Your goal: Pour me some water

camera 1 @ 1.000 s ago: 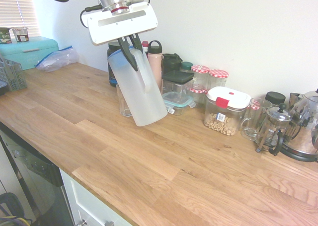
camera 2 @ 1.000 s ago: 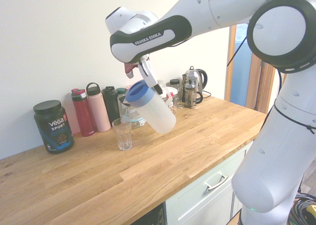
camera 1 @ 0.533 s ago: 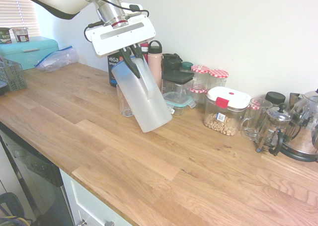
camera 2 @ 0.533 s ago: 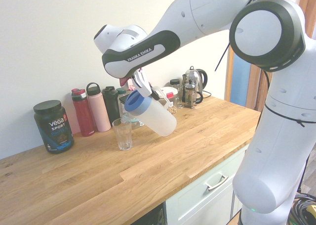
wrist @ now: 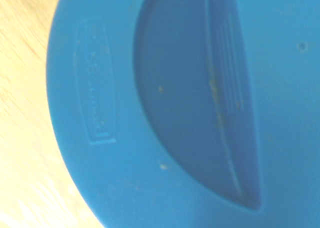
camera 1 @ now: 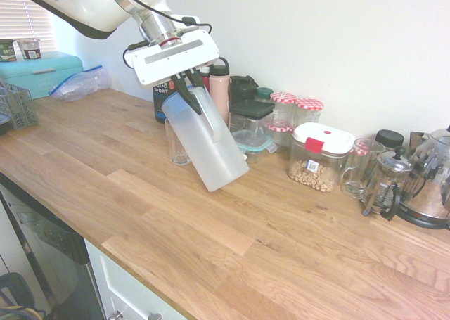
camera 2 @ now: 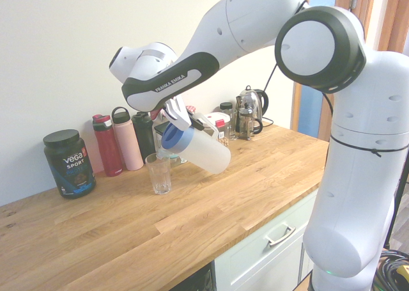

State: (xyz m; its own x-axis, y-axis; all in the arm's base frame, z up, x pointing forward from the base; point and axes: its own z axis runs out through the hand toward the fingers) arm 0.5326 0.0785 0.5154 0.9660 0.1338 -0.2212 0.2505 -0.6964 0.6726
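Where the wooden counter (camera 1: 211, 228) meets the white wall, one white arm reaches in with its claw (camera 1: 188, 89) clamped shut on the handle of a frosted plastic pitcher (camera 1: 209, 145) with a blue lid (camera 2: 172, 137). Pitcher: held clear of the counter, tipped steeply, lid end tilted toward a clear drinking glass (camera 2: 158, 173) but still higher than the base end. Glass: upright on the counter, just below and beside the pitcher's lid; whether any water is in it cannot be told. The wrist view is filled by the blue lid (wrist: 190, 107), seen close and blurred, with a strip of wood grain at one side. Along the wall: a dark protein tub (camera 2: 69, 162), a red bottle (camera 2: 107, 144), a pink bottle (camera 2: 127, 139), lidded storage containers, a red-latched jar of nuts (camera 1: 320, 157), a glass mug (camera 1: 358, 167), a French press (camera 1: 385, 182) and a kettle (camera 1: 432, 183). Far end of the counter: a teal bread box (camera 1: 42, 72) and a clear plastic bag (camera 1: 81, 83).
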